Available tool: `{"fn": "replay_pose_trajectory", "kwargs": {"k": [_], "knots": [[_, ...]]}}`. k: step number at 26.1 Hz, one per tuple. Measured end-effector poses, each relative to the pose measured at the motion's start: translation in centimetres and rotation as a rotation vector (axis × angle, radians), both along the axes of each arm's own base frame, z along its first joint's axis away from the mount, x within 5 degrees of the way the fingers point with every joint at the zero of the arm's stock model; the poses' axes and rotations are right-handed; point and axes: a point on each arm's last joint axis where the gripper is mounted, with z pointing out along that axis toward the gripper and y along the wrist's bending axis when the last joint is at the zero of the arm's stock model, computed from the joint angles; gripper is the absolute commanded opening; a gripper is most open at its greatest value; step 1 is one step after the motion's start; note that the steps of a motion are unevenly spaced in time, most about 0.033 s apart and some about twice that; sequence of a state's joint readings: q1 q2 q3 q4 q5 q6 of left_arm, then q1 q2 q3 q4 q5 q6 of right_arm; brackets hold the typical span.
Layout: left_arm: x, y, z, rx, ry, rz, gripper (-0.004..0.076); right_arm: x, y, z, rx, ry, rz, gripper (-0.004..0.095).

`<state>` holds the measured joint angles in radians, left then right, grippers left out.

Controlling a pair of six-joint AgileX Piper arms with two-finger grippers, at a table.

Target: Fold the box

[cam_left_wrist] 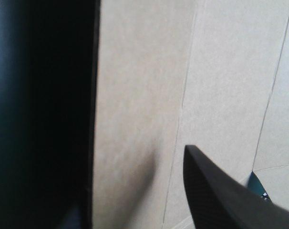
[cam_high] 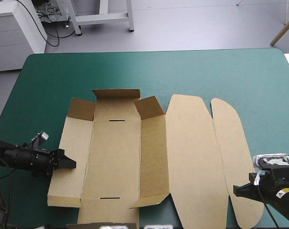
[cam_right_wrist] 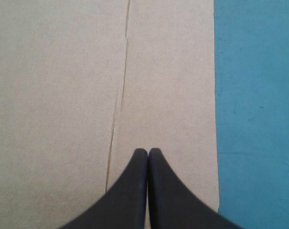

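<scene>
**Brown box spread mostly flat, one gripper at each side**

We are looking at the brown cardboard box (cam_high: 116,157), a cut sheet of board, lying spread across the middle of the table's teal-green cover (cam_high: 221,71), closer to the near edge than to the far one. Most of it is lying flat. At its far end three short brown flaps (cam_high: 116,94) are standing up a little. A small corner flap (cam_high: 151,200) at the near end is also lifting off the cover. Toward the table's right side the wide lid panel (cam_high: 192,162) and the narrow rounded outer flap (cam_high: 232,157) are resting flat.

The left gripper (cam_high: 72,163), with its two broad black fins, is reaching in from the table's left side and pointing at the outer edge of the box's left side panel (cam_high: 73,138). In the left wrist view we are seeing one black finger (cam_left_wrist: 225,195) rising well off the middle, over the board and casting a soft shadow on it. The other finger is lost in the dark band beside the board's edge. The fingers are therefore standing spread, and we cannot tell whether either is touching the board.

The right gripper (cam_high: 236,191) is sitting at the near end of the rounded outer flap. In its own view its fingers (cam_right_wrist: 130,195) are pressing together into one pointed arch with nothing between them. They are hanging over brown board, with a crease running ahead of the tip and the cover showing just beside the board's edge.
</scene>
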<state>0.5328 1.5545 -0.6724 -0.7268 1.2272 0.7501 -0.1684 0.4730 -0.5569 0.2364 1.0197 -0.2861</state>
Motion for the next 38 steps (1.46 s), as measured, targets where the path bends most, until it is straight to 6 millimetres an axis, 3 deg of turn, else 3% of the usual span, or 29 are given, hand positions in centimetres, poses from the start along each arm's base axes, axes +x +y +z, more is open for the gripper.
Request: {"fn": "replay_pose_trajectory", "kwargs": {"k": [15, 30, 34, 38], "knots": [[-0.8, -0.4, -0.2, 0.01, 0.021, -0.02, 0.0001, 0.0, 0.0, 0.0, 0.001, 0.0, -0.001, -0.002], [-0.5, -0.8, 0.2, -0.044, -0.076, -0.055, -0.0009, 0.0, 0.0, 0.0, 0.001, 0.0, -0.001, -0.0019], [1.3, -1.3, 2.1, 0.029, -0.166, -0.138, -0.001, 0.0, 0.0, 0.0, 0.002, 0.0, -0.002, -0.002], [5.6, -3.3, 6.9, 0.207, -0.332, -0.306, -0.001, 0.0, 0.0, 0.0, 0.002, 0.0, -0.002, -0.0019]]}}
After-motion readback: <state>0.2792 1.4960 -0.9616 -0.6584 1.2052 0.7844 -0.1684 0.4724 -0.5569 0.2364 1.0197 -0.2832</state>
